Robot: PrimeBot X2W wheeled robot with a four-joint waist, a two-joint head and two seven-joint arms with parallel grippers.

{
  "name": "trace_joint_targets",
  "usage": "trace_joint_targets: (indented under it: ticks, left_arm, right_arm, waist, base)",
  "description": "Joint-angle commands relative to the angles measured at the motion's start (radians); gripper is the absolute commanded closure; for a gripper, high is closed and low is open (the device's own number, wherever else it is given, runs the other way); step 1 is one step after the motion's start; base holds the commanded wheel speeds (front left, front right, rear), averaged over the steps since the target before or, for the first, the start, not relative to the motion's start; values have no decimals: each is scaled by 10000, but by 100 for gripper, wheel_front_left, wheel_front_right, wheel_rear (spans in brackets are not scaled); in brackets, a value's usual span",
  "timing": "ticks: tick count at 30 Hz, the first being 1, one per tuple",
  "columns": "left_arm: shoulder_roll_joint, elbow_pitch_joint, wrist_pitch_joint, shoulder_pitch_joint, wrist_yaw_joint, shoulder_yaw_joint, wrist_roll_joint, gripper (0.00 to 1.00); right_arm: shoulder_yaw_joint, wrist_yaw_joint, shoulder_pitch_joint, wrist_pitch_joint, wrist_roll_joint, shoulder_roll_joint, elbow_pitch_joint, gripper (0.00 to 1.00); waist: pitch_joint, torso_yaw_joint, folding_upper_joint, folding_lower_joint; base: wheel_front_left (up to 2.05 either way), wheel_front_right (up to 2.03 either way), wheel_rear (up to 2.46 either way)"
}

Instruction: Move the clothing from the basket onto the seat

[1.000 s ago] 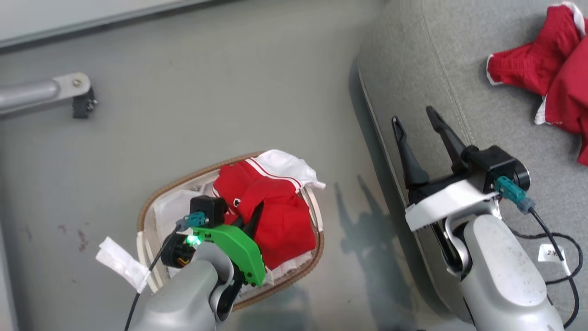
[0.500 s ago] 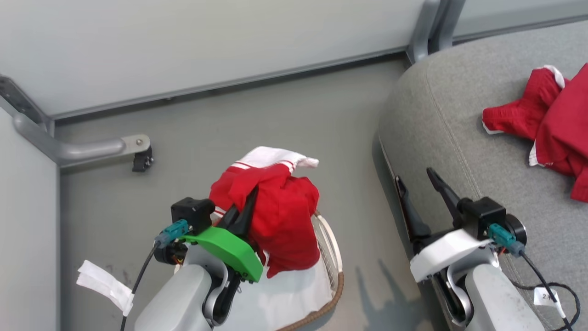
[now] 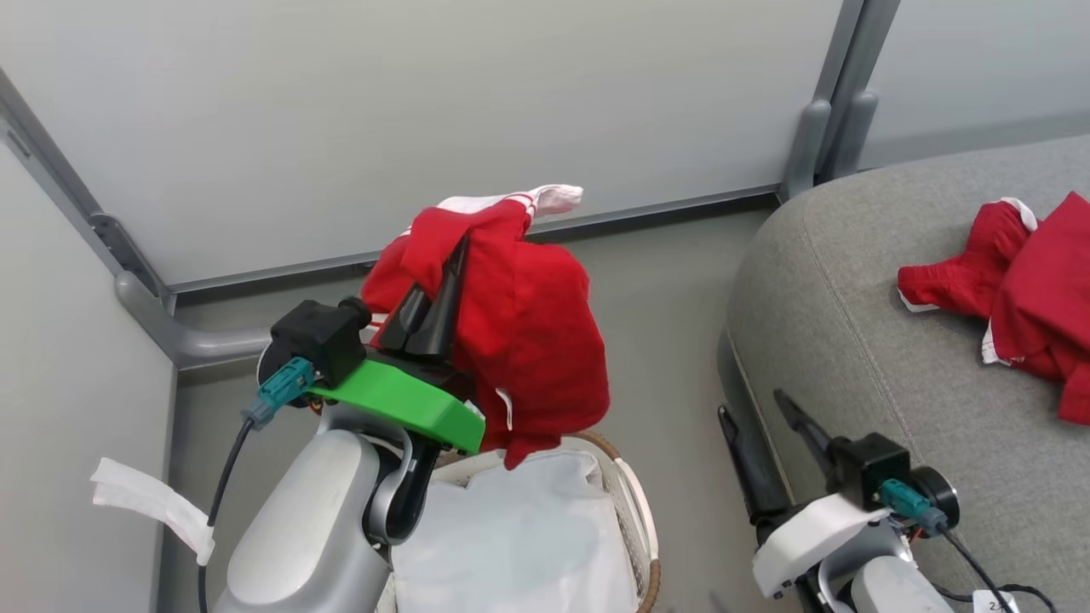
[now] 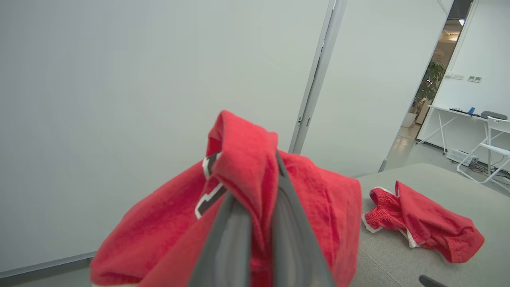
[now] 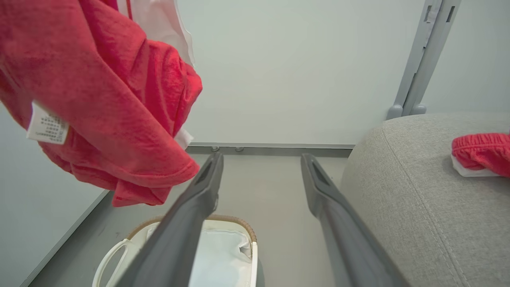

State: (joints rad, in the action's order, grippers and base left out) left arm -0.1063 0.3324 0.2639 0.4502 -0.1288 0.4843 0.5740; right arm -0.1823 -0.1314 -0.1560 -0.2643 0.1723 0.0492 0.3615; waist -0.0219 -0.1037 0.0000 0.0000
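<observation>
You cannot see the tips of the left gripper (image 3: 447, 281): the red garment (image 3: 536, 340) covers them. The bottom edge cuts the basket (image 3: 634, 502), and the label (image 5: 47, 128) print is too small to read.

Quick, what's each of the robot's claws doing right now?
Left gripper: closed on the bright red sports garment with white trim.
Right gripper: open, holding nothing.

No legible text; tiny blurred print on care label (image 5: 47, 127) of red garment (image 5: 119, 79)
</observation>
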Motion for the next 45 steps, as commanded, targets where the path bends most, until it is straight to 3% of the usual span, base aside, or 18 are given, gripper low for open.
trace_joint_targets:
  ticks: [1, 8, 18, 27, 28, 30, 40, 41, 42, 43, 45]
  left_arm:
    - [9, -78, 6, 82, -31, -53, -59, 100]
    - [109, -283, 6, -117, -31, 174, -124, 100]
    - [215, -289, 6, 14, -32, 747, -13, 100]
    - [360, -184, 7, 231, -32, 1357, 204, 100]
    - [374, -177, 7, 229, -32, 1396, 229, 100]
    - [401, -154, 7, 211, -32, 1458, 272, 100]
    - [408, -81, 7, 81, -32, 1353, 110, 100]
    - [414, -103, 7, 51, -32, 1281, 54, 82]
    - [420, -108, 7, 20, -32, 1231, 19, 55]
    - [425, -31, 7, -47, -29, 1159, -59, 0]
    - [432, 6, 4, -112, -28, 1002, -152, 0]
  right_arm:
    - [-139, 14, 148, -1, -82, 35, 51, 0]
    - [-1468, 14, -279, -3, -369, 52, 171, 0]
    - [-4239, 14, -2121, -1, 118, 772, 706, 0]
    - [-5279, 14, -3197, -3, 570, 424, 1935, 0]
    - [-5307, 14, -3179, -3, 650, 386, 2064, 13]
    - [-5407, 14, -3082, -1, 828, 269, 2332, 100]
    - [-5217, 14, -2894, -1, 1134, 81, 2312, 100]
    - [-5167, 14, -2850, -3, 1091, 75, 2256, 100]
    - [-5123, 14, -2820, -1, 1073, 71, 2214, 100]
    - [-5006, 14, -2764, -3, 1027, 69, 2121, 100]
    - [-4879, 14, -2681, -3, 969, 58, 1938, 100]
  waist:
    - [161, 132, 0, 0]
    - [187, 265, 0, 0]
    - [95, 650, 0, 0]
    - [57, 1186, 0, 0]
    - [61, 1225, 0, 0]
    - [74, 1297, 0, 0]
    - [62, 1258, 0, 0]
    - [52, 1216, 0, 0]
    - [47, 1186, 0, 0]
    - [36, 1110, 0, 0]
    - [16, 943, 0, 0]
  base:
    - [0, 0, 0]
    - [0, 0, 0]
    - [0, 0, 0]
    - [0, 0, 0]
    - [0, 0, 0]
    - [0, 0, 0]
    - [0, 0, 0]
    - [0, 0, 0]
    - [0, 0, 0]
    - [0, 0, 0]
    - [0, 0, 0]
